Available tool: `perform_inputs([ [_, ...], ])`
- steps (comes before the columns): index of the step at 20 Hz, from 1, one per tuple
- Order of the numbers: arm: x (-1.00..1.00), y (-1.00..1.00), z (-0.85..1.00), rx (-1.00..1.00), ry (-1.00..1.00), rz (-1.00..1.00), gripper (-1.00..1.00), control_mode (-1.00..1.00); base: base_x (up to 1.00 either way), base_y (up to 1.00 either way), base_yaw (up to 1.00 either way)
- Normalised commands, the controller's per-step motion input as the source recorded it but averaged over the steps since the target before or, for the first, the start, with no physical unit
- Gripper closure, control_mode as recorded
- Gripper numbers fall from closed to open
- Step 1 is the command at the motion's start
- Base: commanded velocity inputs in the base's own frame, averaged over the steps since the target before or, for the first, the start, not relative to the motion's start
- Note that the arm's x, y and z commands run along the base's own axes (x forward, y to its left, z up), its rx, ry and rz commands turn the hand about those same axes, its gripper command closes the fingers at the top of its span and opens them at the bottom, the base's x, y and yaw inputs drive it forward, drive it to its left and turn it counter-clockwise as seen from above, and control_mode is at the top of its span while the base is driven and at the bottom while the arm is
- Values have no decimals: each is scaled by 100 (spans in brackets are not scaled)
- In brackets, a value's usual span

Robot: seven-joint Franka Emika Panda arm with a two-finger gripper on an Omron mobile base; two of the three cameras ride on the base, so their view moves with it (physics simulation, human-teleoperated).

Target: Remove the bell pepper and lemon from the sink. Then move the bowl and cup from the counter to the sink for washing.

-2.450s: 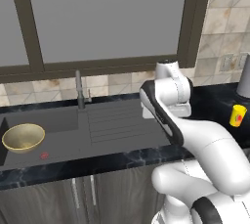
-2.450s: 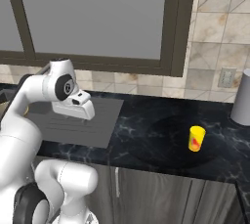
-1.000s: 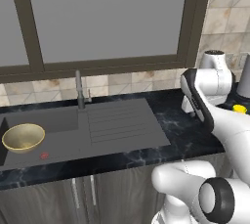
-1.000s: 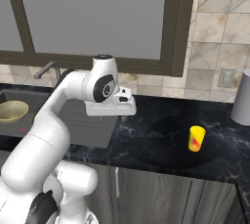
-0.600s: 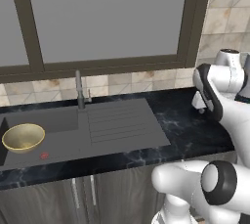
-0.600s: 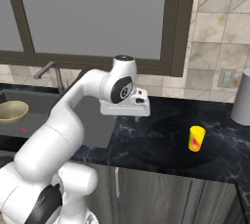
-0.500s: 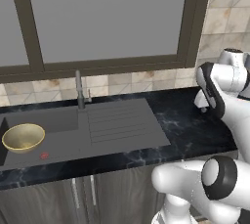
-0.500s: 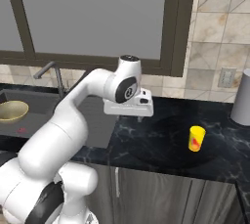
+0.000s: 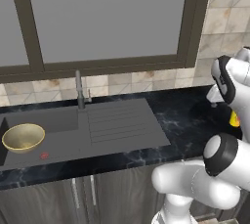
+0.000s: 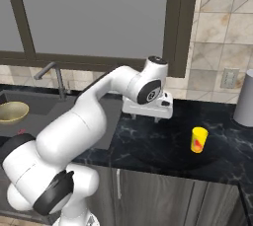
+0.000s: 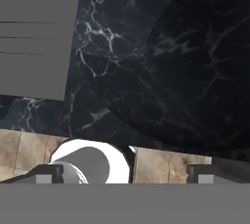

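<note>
**Arm swinging toward the cup**

Since the earlier frames the arm has been sweeping rightward off the drainboard, and it is now hanging over the counter (image 10: 163, 146). Going left to right: the bowl (image 9: 23, 137) is sitting in the sink (image 9: 105, 130); the gripper (image 10: 147, 117) is hovering with jaws spread wide, carrying nothing; the cup (image 10: 198, 139) is standing upright, well apart to its right; a grey cylinder (image 10: 244, 98) is standing farther back. The cup is probably light, stiff and slick-walled, so gripping across its middle seems safest. No readable writing is showing.
</note>
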Motion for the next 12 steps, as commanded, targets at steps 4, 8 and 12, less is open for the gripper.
perform_inputs([
  [4, 4, -45, 0, 2, -10, 0, -100, -100, 0, 0, 0],
  [8, 0, -38, 0, -1, -16, 0, -100, -100, 0, 0, 0],
  [12, 5, -42, 0, -3, -13, 0, -100, -100, 0, 0, 0],
])
